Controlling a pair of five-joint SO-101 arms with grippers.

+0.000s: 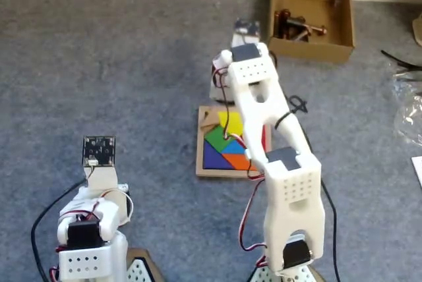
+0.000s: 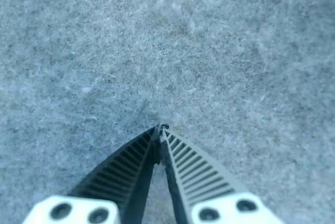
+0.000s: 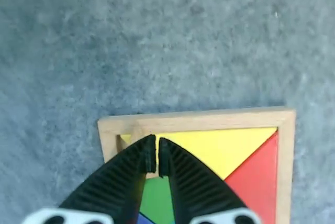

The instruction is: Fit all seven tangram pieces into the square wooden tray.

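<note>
The counter (image 1: 99,64) wears a fuzzy grey felt. At the centre of the high view lies the square wooden tray (image 1: 200,147), its pale rim framing flat, smooth pieces: a yellow triangle (image 3: 220,145), a red triangle (image 3: 256,179), and green, blue and orange ones. The right claw (image 3: 157,156), ribbed black fingers pressed together on nothing, hangs over the tray's corner by the yellow triangle. The left claw (image 2: 159,137) is likewise closed and empty above bare felt
</note>
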